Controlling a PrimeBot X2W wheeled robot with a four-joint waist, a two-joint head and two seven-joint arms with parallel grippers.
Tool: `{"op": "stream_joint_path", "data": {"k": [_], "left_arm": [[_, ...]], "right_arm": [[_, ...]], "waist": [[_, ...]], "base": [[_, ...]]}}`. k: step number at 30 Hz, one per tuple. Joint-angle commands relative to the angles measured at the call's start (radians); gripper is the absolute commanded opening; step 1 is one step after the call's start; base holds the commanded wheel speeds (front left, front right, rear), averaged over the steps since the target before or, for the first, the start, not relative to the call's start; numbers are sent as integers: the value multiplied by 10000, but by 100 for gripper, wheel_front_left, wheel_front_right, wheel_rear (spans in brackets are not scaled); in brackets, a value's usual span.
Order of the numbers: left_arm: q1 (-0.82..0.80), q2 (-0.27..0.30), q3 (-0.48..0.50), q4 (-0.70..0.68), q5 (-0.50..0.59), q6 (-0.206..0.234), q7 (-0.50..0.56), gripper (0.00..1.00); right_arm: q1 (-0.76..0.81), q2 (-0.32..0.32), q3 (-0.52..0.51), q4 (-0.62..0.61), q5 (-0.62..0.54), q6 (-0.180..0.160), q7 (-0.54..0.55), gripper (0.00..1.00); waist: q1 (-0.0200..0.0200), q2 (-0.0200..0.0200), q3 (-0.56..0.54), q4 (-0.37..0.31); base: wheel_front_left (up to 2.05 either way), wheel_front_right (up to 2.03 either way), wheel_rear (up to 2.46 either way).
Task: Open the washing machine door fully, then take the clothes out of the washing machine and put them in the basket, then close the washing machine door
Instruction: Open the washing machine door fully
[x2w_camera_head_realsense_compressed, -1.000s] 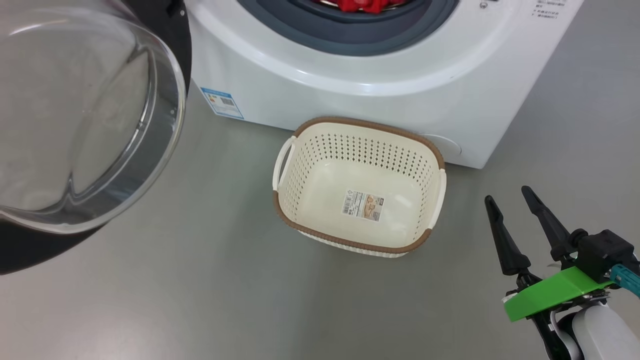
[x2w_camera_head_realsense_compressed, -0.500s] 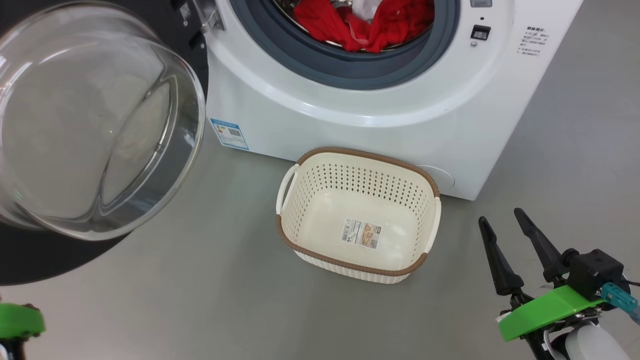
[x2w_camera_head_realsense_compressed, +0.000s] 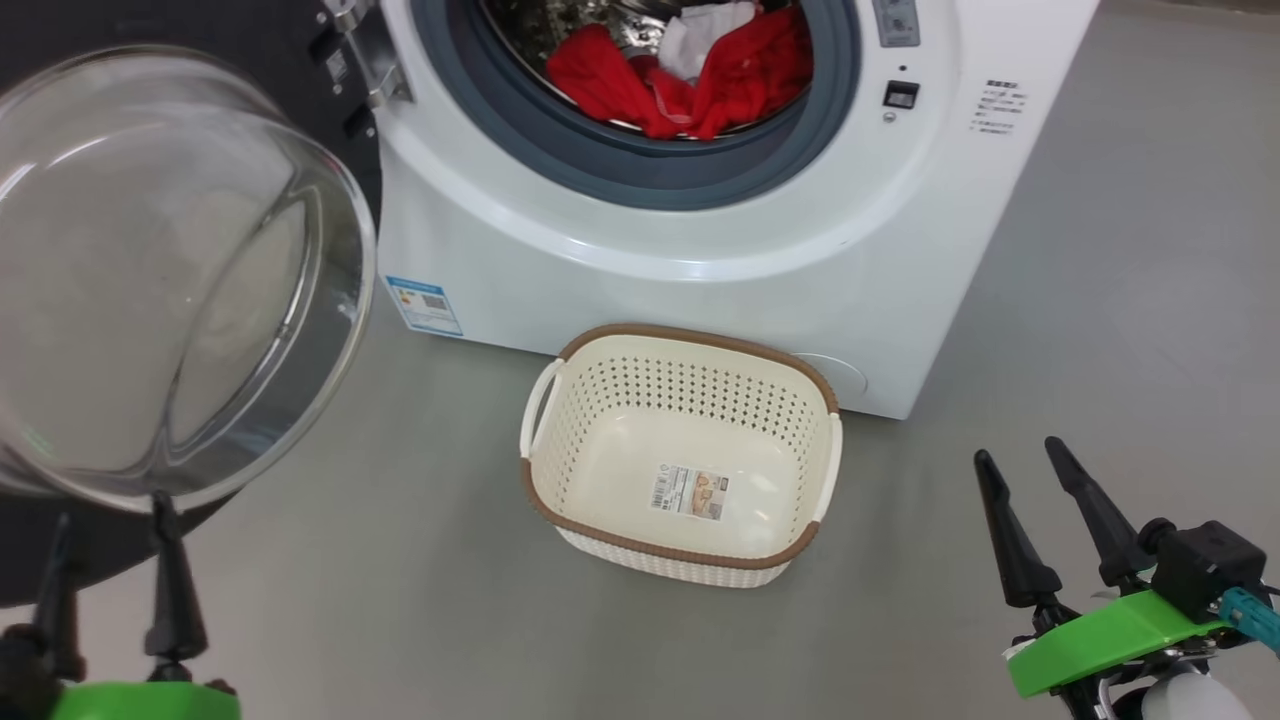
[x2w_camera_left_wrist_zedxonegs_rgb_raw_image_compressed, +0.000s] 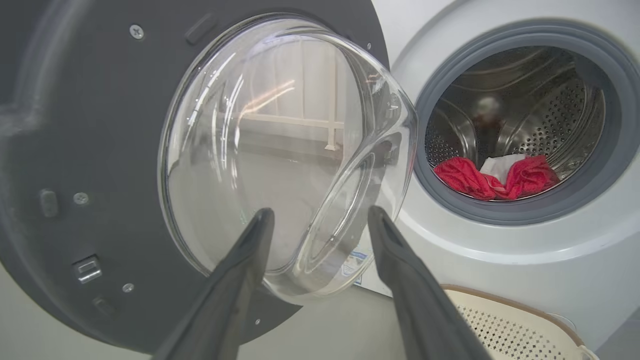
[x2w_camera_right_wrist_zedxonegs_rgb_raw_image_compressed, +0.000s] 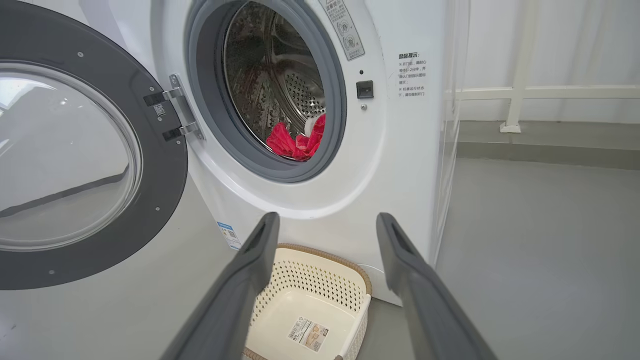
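The washing machine door (x2w_camera_head_realsense_compressed: 180, 280) stands swung wide to the left of the washing machine (x2w_camera_head_realsense_compressed: 700, 290). It hangs on its hinge (x2w_camera_head_realsense_compressed: 365, 70) at the left of the opening, and its clear glass bowl bulges out from the dark ring. The left tool (x2w_camera_head_realsense_compressed: 110, 510) is at the lower left, just below the bowl. Its two dark fingers are spread apart and released, with nothing between them. In the left wrist view the tips point at the lower part of the glass, but I cannot tell whether either tip touches it. The clothes (x2w_camera_head_realsense_compressed: 700, 80) are inside the machine, a red heap with a white piece on top. They lie at the bottom of the perforated steel drum (x2w_camera_left_wrist_zedxonegs_rgb_raw_image_compressed: 550, 115), just behind the grey gasket (x2w_camera_head_realsense_compressed: 620, 180). The basket (x2w_camera_head_realsense_compressed: 690, 338) sits upright on the grey floor (x2w_camera_head_realsense_compressed: 400, 600), right in front of the machine's base and below the opening. It holds no garments, and the sticker (x2w_camera_head_realsense_compressed: 690, 491) on its bottom is plainly visible. A small blue label sticker (x2w_camera_head_realsense_compressed: 424, 304) sits low on the machine's front, left of the basket. The right tool (x2w_camera_head_realsense_compressed: 1018, 450) hovers at the lower right, well apart from the basket and the machine. Its fingers are also spread and released, gripping nothing.
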Motion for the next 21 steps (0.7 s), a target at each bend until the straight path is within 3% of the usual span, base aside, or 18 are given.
{"op": "stream_joint_path", "data": {"k": [1,14,21], "left_arm": [[69,222,53,-438,-136,-55,-51,100],[701,362,-1662,-1046,-573,-55,-51,100],[852,470,-2116,-1363,-667,-55,-51,100]], "right_arm": [[-39,-72,46,-312,48,65,-65,100],[258,84,-660,-482,47,65,-65,100],[322,164,-871,-556,39,65,-65,100]], "waist": [[0,0,-53,-254],[0,0,-126,-1378],[0,0,-58,-2024]], "base": [[0,0,0],[0,0,0],[0,0,0]]}}
